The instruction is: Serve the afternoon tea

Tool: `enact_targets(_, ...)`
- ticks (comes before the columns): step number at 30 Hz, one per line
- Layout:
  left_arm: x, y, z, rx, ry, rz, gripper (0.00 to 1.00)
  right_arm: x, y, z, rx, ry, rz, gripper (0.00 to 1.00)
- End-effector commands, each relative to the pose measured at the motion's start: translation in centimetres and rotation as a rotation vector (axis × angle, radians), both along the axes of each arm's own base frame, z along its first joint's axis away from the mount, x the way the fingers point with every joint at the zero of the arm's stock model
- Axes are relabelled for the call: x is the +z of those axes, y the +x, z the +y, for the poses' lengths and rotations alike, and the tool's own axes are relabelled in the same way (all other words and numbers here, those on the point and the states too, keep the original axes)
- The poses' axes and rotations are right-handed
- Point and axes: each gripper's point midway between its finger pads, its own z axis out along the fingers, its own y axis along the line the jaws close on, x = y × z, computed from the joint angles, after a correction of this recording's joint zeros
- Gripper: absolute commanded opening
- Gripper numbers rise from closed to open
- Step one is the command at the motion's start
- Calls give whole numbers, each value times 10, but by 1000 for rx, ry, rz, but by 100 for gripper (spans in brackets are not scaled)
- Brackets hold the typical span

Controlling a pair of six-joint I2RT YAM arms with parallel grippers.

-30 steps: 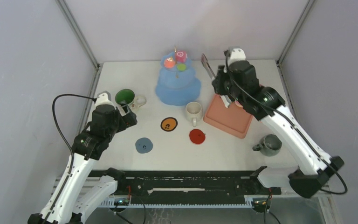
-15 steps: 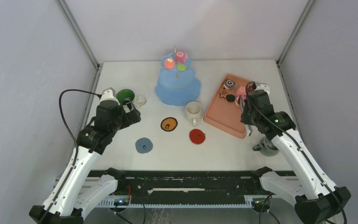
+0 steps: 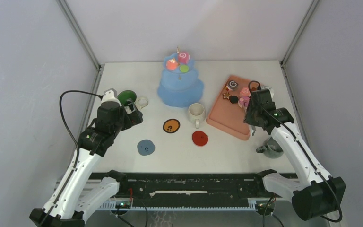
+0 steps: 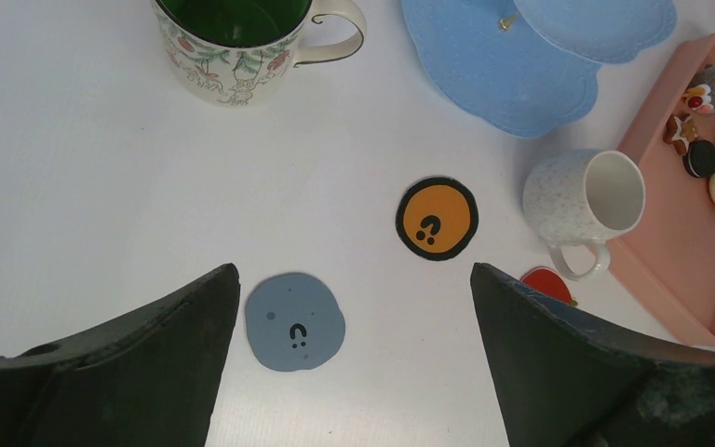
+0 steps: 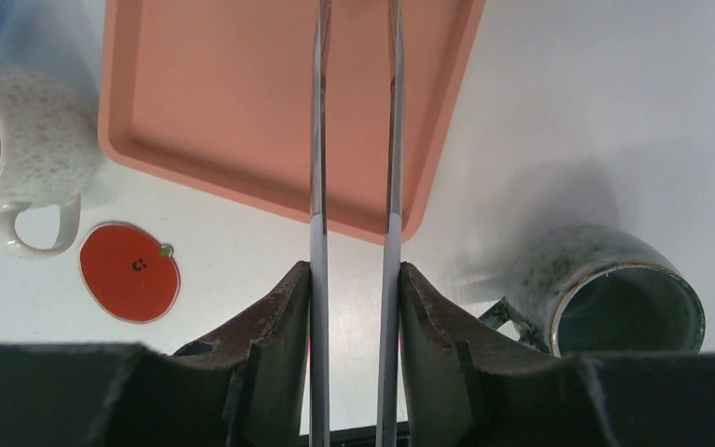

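Note:
A pink swirl roll (image 3: 184, 57), a red round (image 3: 172, 65) and a green round (image 3: 184, 68) sit on top of the blue tiered stand (image 3: 180, 90). Several small pastries (image 3: 234, 92) lie at the far end of the salmon tray (image 3: 224, 118). The green mug (image 3: 127, 98), cream mug (image 3: 196, 112) and grey mug (image 3: 274, 146) stand on the table. My right gripper (image 3: 254, 120) (image 5: 354, 270) is shut on metal tongs (image 5: 319, 140), whose blades run over the tray. My left gripper (image 3: 133, 112) (image 4: 354, 272) is open and empty near the green mug.
Three coasters lie in front of the stand: orange (image 3: 171, 126), red (image 3: 200, 138) and blue (image 3: 146, 147). The blue coaster (image 4: 294, 321) lies between my left fingers in the left wrist view. Grey walls close the table on three sides.
My right arm swung from beside the stand back over the tray's right side, still holding the tongs, uncovering the tray's pastries. My left arm shifted slightly towards the green mug.

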Motion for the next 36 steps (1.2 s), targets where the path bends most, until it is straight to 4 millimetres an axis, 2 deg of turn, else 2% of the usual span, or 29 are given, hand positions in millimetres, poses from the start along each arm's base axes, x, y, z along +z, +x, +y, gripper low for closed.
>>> enact_targets(1,18,7,-1,-3,-18,-59,98,13,18,-1,-26,63,-92,44)
enact_targets(7,20,9,-3,-8,-17,-60,98,28,27,-5,-57,142,-171,45)
enact_targets(13,19,10,-5,-16,-21,-55,98,28,38,-17,-118,200,-199,45)
enact_targets(22,19,11,-6,-19,-22,-54,98,12,48,-21,-161,266,-181,45)
enact_targets(36,18,9,-4,-13,-21,-54,98,-6,47,-30,-207,277,-167,46)
